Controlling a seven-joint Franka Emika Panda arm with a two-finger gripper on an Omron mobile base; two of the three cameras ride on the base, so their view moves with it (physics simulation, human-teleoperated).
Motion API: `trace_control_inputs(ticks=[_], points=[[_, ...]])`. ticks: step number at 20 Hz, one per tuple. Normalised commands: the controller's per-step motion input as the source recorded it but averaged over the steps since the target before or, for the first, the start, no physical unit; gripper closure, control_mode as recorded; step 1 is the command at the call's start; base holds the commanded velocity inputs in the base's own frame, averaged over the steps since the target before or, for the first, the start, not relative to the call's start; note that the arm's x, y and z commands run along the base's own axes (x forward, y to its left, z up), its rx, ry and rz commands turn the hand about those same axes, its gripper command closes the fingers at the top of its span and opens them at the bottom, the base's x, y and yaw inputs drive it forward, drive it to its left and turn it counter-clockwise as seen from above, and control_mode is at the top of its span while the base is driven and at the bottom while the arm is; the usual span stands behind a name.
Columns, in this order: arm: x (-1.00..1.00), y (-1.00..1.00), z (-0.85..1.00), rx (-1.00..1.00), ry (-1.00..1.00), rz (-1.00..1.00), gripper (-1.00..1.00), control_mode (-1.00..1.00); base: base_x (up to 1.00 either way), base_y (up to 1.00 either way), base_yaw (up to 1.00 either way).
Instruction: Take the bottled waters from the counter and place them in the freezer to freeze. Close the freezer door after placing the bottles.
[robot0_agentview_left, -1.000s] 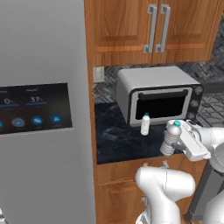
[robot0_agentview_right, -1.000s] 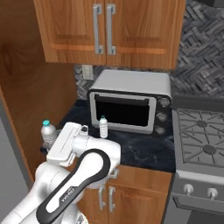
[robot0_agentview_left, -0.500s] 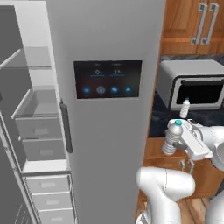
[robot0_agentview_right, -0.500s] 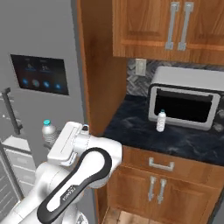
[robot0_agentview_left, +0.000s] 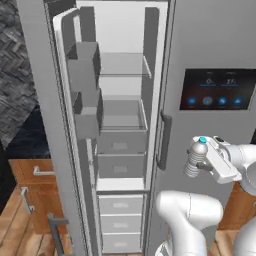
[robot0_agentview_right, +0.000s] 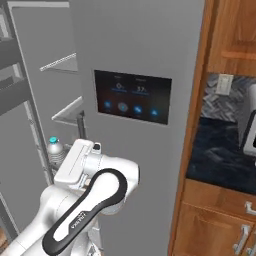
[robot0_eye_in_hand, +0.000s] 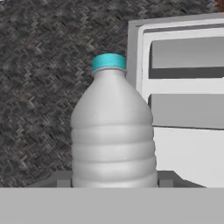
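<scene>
- The freezer door (robot0_agentview_left: 47, 130) stands swung wide at the left of the left base view, its grey bins (robot0_agentview_left: 85, 90) facing the opening
- Just right of it the freezer (robot0_agentview_left: 122, 125) is open, with its glass shelf (robot0_agentview_left: 122, 75) bare and grey drawers (robot0_agentview_left: 120, 147) below
- Right again, the gripper (robot0_agentview_left: 200, 162) is pinched on a water bottle (robot0_agentview_left: 195, 157), which stands upright with its long axis vertical and blue cap on top
- So the freezer lies to the left of the held bottle and further in; the shelf sits higher than the bottle, I'd judge, though depth is hard to read
- The door with the touchscreen (robot0_agentview_right: 132, 97) is shut behind the arm
- Against half a second ago, the base has driven leftwards: the counter and toaster oven have left the left base view, the freezer now sits central, and the grip is unchanged
</scene>
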Motion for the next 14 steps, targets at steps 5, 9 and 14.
trace_control_inputs(ticks=[5,9,14], points=[[0.0,0.0,0.0,0.0,0.0,0.0,1.0,1.0,0.35,0.76,-0.04],[0.0,0.0,0.0,0.0,0.0,0.0,1.0,1.0,0.3,0.34,0.0],[0.0,0.0,0.0,0.0,0.0,0.0,1.0,1.0,0.38,0.0,0.0]])
